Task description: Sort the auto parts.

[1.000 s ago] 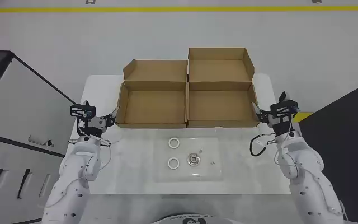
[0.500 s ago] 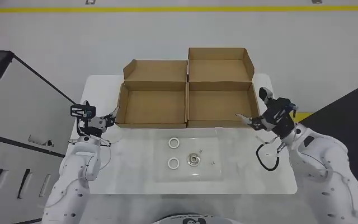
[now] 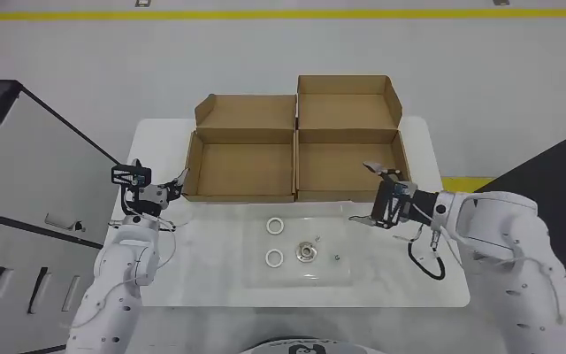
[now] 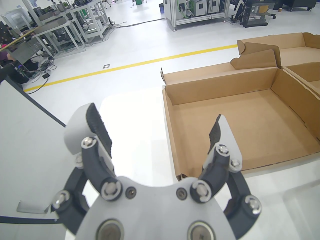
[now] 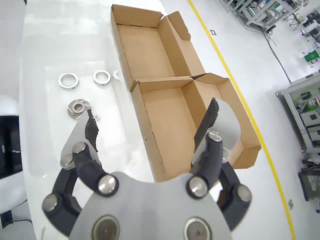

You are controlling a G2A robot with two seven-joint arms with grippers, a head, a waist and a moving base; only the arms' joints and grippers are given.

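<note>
Two silver rings point(image 3: 276, 226) point(image 3: 275, 258) lie on the white table in front of the boxes. Beside them sit a round flanged metal part point(image 3: 305, 251) and a tiny metal piece point(image 3: 337, 257). My right gripper point(image 3: 360, 192) is open and empty, hovering over the front wall of the right cardboard box point(image 3: 348, 166), to the right of the parts. Its wrist view shows the rings point(image 5: 68, 80) point(image 5: 101, 77), the flanged part point(image 5: 79, 107) and the open right gripper point(image 5: 151, 107). My left gripper point(image 4: 155, 111) is open and empty near the left box's point(image 3: 240, 168) outer front corner.
Both boxes stand side by side at the back with lids folded up, and nothing lies inside them. The table point(image 3: 203, 257) has bare room left and right of the parts. A dark-edged panel point(image 3: 53, 168) stands off the table's left side.
My right arm has swung in from the table's right edge toward the middle, turning its open gripper over the right box's front wall. The left arm and parts have not moved.
</note>
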